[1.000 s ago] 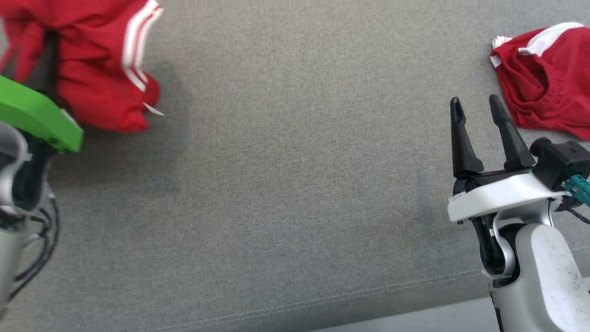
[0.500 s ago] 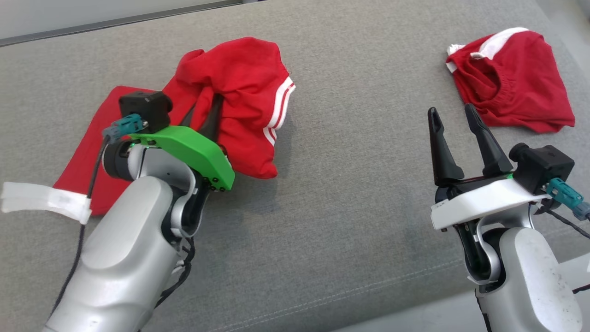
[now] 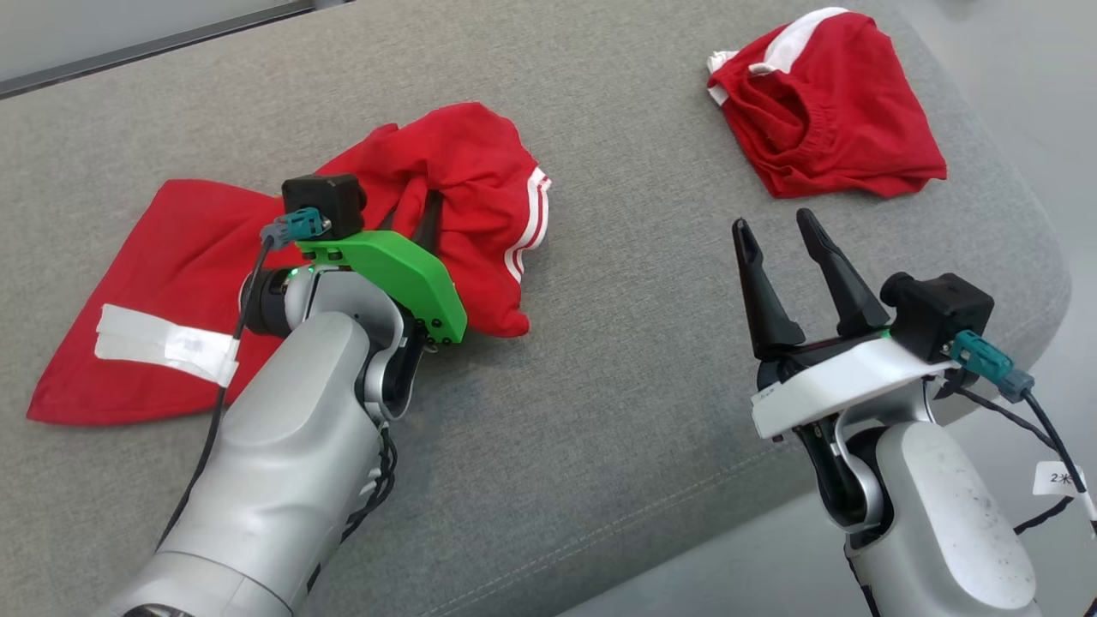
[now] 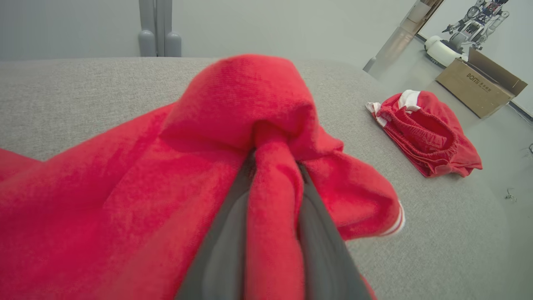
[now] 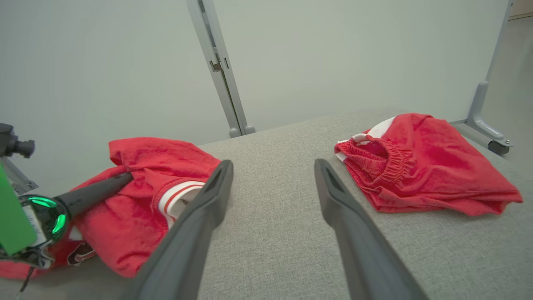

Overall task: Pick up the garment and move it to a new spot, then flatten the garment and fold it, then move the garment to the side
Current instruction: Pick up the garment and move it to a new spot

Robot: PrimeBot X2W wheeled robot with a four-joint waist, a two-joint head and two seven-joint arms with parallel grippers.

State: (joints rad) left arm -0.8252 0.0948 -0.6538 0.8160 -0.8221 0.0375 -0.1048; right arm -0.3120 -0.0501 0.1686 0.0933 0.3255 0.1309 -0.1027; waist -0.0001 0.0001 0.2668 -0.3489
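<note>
Left gripper (image 3: 417, 210): we see fingers closed on a bunched fold of the garment (image 3: 480, 171).
Garment: on the bench (image 3: 600, 386), left half.
Right gripper (image 3: 774, 224): fingers apart, empty, over the right half.

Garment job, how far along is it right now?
Done: left claw shut on a bunch of the red garment. In hand: lowering it; part lies spread on the grey cushion. Left: flattening, folding, setting aside. Right claw open, holding nothing.

The garment (image 3: 471, 163) at the left end effector (image 3: 414, 210) was red with white stripes; the second garment (image 3: 823, 128) beyond the right end effector (image 3: 774, 223) was red, white-banded.
</note>
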